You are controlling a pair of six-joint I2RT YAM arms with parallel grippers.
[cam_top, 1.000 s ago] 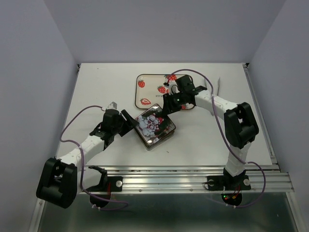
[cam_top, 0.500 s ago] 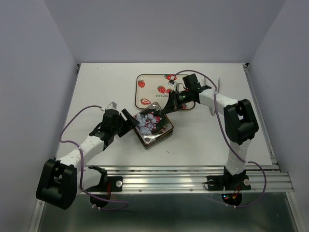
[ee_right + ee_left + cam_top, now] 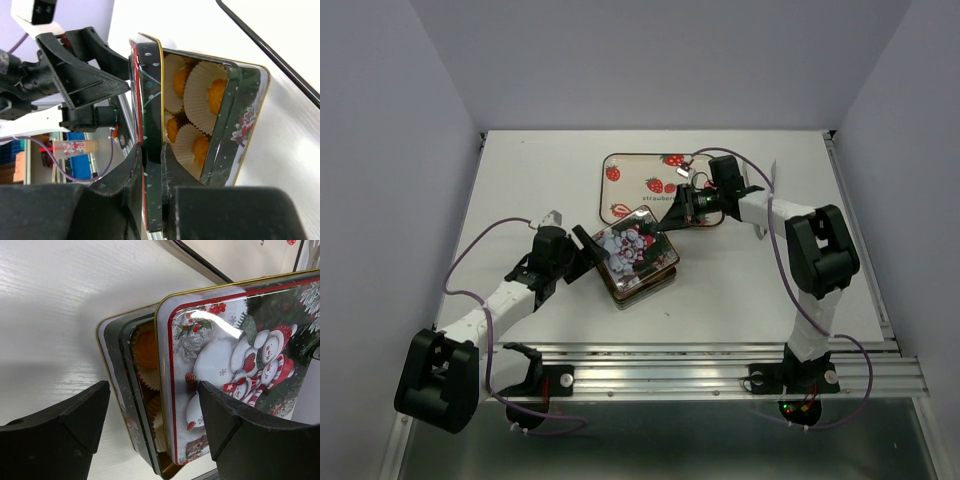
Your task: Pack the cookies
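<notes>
Orange cookies (image 3: 217, 95) sat in white paper cups (image 3: 199, 82) inside the dark tin (image 3: 235, 131), near the middle of the tabletop (image 3: 520, 180). The right end effector (image 3: 151, 160) pinched the snowman lid (image 3: 240, 355) by its edge, tilted just above the tin. The left end effector (image 3: 154, 390), spread wide, sat beside the tin's left side. A strawberry tray (image 3: 632, 165) lay behind, out of the way.

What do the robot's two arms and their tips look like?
Both arms look alike. The left arm and right arm have white link shells and bulky black joint housings. A thin purple cable loops loosely along each arm. The left end effector and right end effector are matte black, each with two broad, wedge-shaped fingers.
</notes>
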